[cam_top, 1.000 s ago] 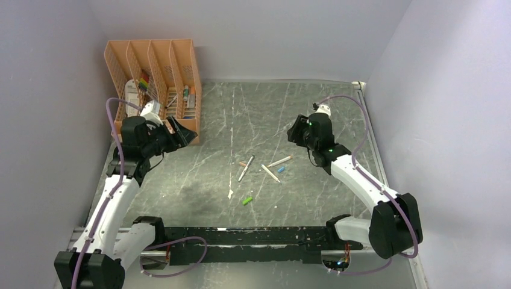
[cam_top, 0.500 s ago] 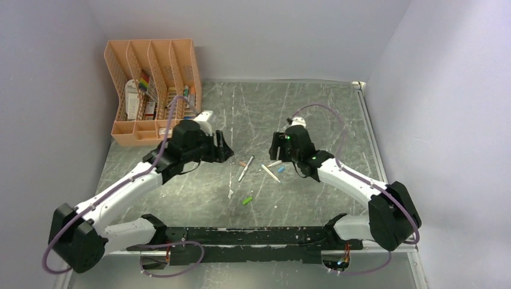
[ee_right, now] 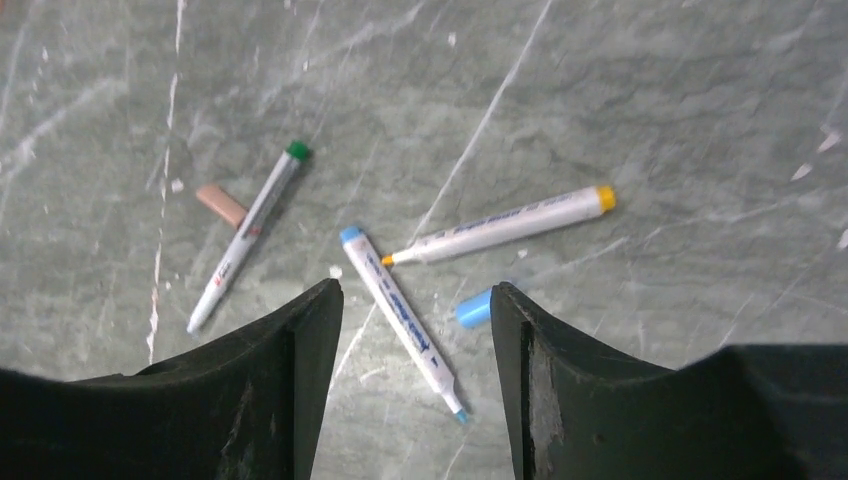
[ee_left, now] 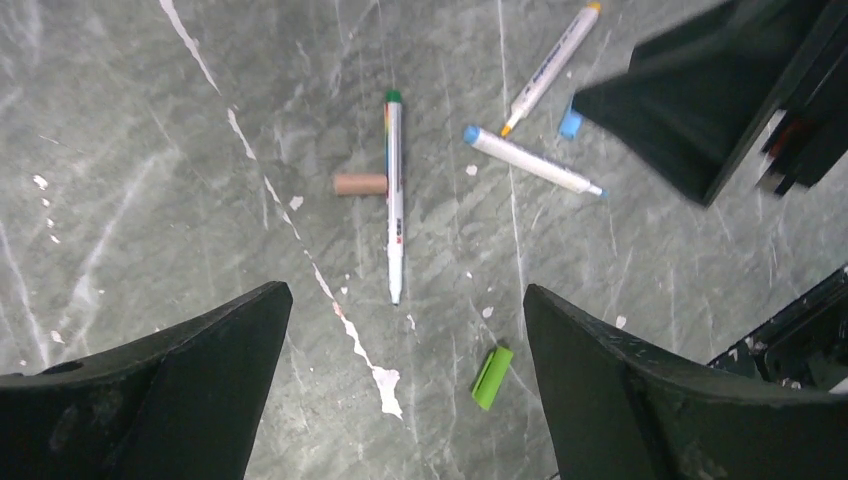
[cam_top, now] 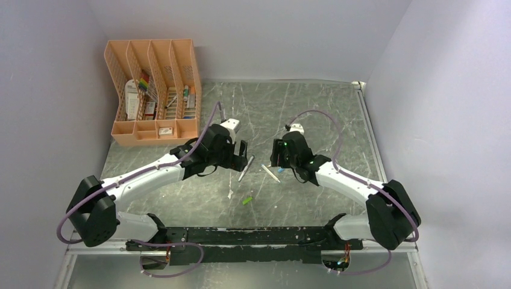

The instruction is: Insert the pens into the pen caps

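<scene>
Grey table (cam_top: 313, 114) carried three loose pens at centre: green pen (ee_left: 394, 195), blue pen (ee_left: 533, 162), orange pen (ee_left: 552, 66). Pink cap (ee_left: 360, 184) lay just beside the green pen, blue cap (ee_left: 571, 123) near the blue pen, green cap (ee_left: 491, 363) apart. Left gripper (ee_left: 405, 320) and right gripper (ee_right: 415, 300) hovered above, jaws apart, empty.

The green cap (ee_left: 491, 363) lies alone on bare table (ee_left: 150, 150), with free room on all sides. The orange-pink cap (ee_left: 360, 184) lies against the green-ended pen (ee_left: 394, 200), obstructing one flank. The blue cap (ee_right: 475, 308) crowds the blue-ended pen (ee_right: 400, 315) and the orange-ended pen (ee_right: 505, 225). The right gripper (ee_right: 415, 300), fingers spread, blocks access to them from above.
</scene>
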Tool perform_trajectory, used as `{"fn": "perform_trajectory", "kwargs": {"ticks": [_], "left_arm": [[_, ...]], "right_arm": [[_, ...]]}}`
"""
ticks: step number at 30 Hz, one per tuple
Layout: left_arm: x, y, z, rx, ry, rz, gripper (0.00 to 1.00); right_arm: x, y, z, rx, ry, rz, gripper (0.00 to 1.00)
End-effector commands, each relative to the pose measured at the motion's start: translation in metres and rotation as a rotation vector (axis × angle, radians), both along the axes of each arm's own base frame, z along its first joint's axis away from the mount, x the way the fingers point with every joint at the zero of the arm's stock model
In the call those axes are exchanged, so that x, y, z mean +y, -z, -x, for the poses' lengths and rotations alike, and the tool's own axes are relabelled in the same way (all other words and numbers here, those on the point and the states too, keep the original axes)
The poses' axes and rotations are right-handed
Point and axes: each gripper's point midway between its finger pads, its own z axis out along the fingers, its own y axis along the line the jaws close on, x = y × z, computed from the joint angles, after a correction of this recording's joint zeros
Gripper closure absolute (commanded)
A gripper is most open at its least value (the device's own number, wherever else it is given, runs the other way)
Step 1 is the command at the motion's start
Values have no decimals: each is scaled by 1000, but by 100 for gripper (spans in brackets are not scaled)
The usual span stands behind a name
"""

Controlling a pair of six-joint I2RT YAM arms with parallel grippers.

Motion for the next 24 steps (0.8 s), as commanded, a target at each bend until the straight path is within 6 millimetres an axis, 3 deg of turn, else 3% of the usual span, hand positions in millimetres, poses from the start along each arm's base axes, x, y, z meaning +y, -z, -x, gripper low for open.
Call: {"fn": "perform_trajectory", "kwargs": {"ticks": [1, 7, 20, 24], "left_arm": [[-1, -28, -15, -74, -41, 14, 1], [-6, -24, -17, -61, -53, 33, 5], [7, -31, -12, -83, -90, 53, 4], [9, -32, -11, -85, -100, 53, 4]], "right_arm": [[12, 15, 24, 33, -49, -6, 43], [24, 42, 56, 77, -75, 54, 42], [12, 55, 44, 62, -34, 171, 41], [15, 63, 46, 86, -46, 178, 56]]}}
